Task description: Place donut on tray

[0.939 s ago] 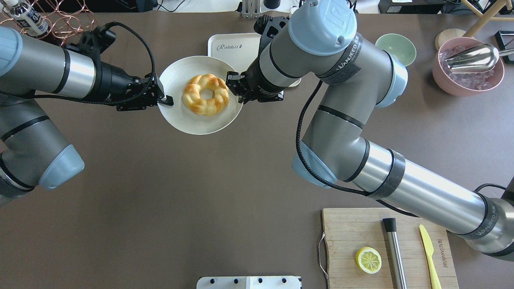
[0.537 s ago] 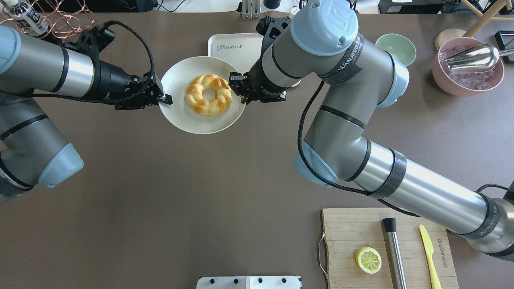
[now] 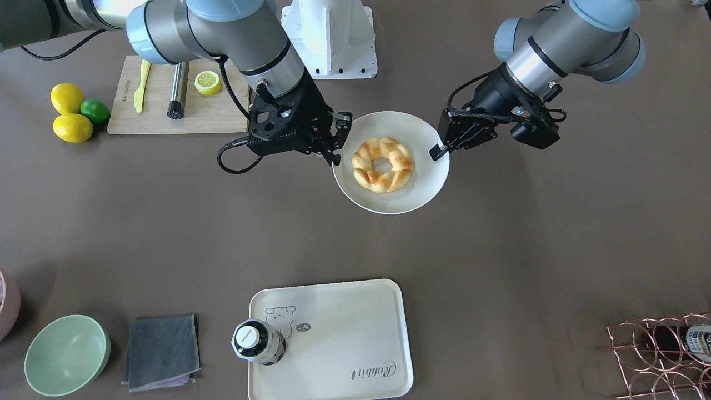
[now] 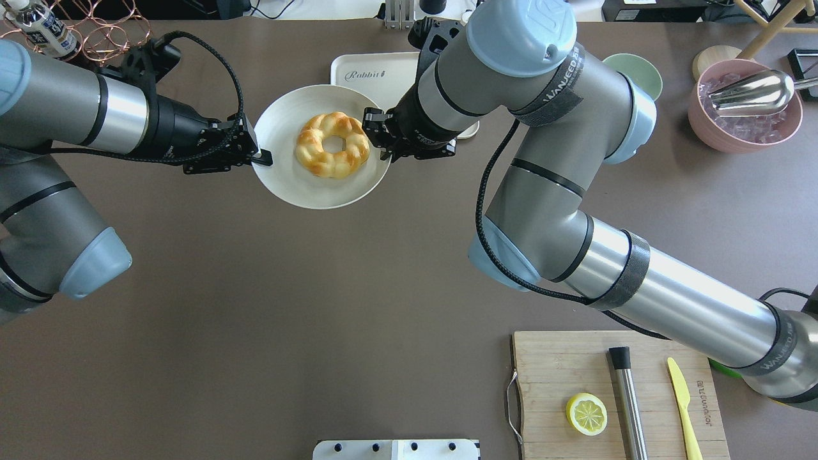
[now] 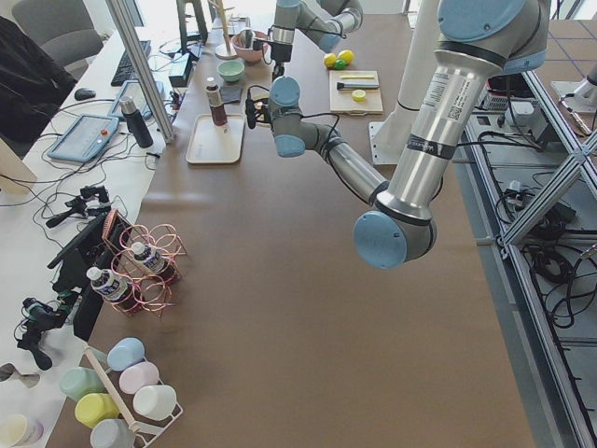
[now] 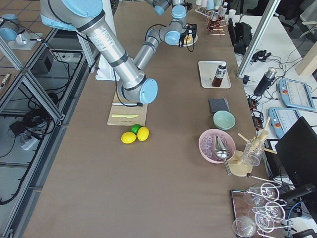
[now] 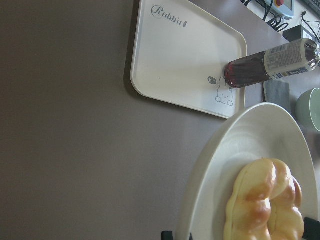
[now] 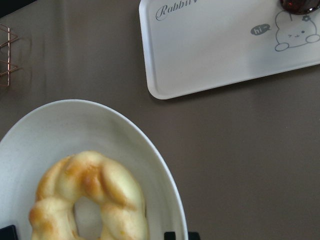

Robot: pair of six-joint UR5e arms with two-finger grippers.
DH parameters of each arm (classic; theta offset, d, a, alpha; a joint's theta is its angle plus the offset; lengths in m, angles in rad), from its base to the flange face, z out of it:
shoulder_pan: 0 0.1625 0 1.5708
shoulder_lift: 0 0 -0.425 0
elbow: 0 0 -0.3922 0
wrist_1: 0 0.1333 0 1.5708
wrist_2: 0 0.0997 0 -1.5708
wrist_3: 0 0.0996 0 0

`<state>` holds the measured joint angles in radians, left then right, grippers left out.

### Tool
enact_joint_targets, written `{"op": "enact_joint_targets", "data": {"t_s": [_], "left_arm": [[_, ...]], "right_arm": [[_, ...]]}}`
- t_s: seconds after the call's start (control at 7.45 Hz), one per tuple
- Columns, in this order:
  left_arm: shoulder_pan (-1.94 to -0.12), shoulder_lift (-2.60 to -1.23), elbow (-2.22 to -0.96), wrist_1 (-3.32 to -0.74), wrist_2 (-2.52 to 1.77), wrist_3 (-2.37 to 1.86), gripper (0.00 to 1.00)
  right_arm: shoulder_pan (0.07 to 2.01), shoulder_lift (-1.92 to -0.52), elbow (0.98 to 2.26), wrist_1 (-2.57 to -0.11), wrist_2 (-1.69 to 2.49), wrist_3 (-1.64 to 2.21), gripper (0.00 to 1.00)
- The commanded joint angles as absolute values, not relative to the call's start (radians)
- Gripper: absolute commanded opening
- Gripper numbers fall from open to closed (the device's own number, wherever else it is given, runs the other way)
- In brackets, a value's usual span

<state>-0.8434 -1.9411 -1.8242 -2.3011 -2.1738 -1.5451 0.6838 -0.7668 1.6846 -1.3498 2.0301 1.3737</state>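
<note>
The golden-brown braided donut (image 4: 332, 145) lies on a round white plate (image 4: 307, 188) that hangs above the table. My left gripper (image 4: 261, 155) is shut on the plate's left rim. My right gripper (image 4: 385, 155) is shut on its right rim. The front view shows the donut (image 3: 383, 165), the plate (image 3: 389, 201), the left gripper (image 3: 436, 151) and the right gripper (image 3: 336, 158). The cream-white tray (image 3: 344, 333) with "Rabbit" script lies beyond the plate, partly under it in the overhead view (image 4: 370, 76). Both wrist views show the tray (image 7: 185, 60) (image 8: 215, 50) past the plate's rim.
A dark bottle (image 3: 258, 341) stands on the tray's corner by the bear drawing. A grey cloth (image 3: 161, 350) and a green bowl (image 3: 66, 354) lie beside the tray. A copper rack (image 3: 661, 355) stands at the far left. A cutting board (image 4: 562, 370) holds a lemon half (image 4: 586, 414).
Both grippers have held the plate with the donut in the same place. The left gripper has closed further on the rim.
</note>
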Motion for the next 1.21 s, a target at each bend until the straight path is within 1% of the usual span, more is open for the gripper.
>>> {"op": "enact_joint_targets", "data": {"t_s": [0.0,0.27,0.54,0.94,1.07], "left_arm": [[-0.844,-1.939,-1.824,-2.299,-2.177,-1.546,0.00],[-0.845,-1.939,-1.824,-2.278,-2.194,-1.546,0.00],[-0.845,-1.945,-1.807,-2.260,-2.197,-1.546,0.00],[-0.880,-2.035,-1.689,-2.203,-2.198,-1.555,0.00],[-0.905,-2.084,-1.642,-2.162,-2.198,-1.640,0.00]], "right_arm": [[0.689,-0.767,1.707,-1.348,2.039,1.381,1.00],[0.699,-0.779,1.730,-1.350,2.048,1.381,1.00],[0.789,-0.825,1.752,-1.350,2.156,1.376,1.00],[0.854,-0.892,1.749,-1.350,2.177,1.364,1.00],[0.865,-0.920,1.750,-1.350,2.177,1.336,1.00]]}}
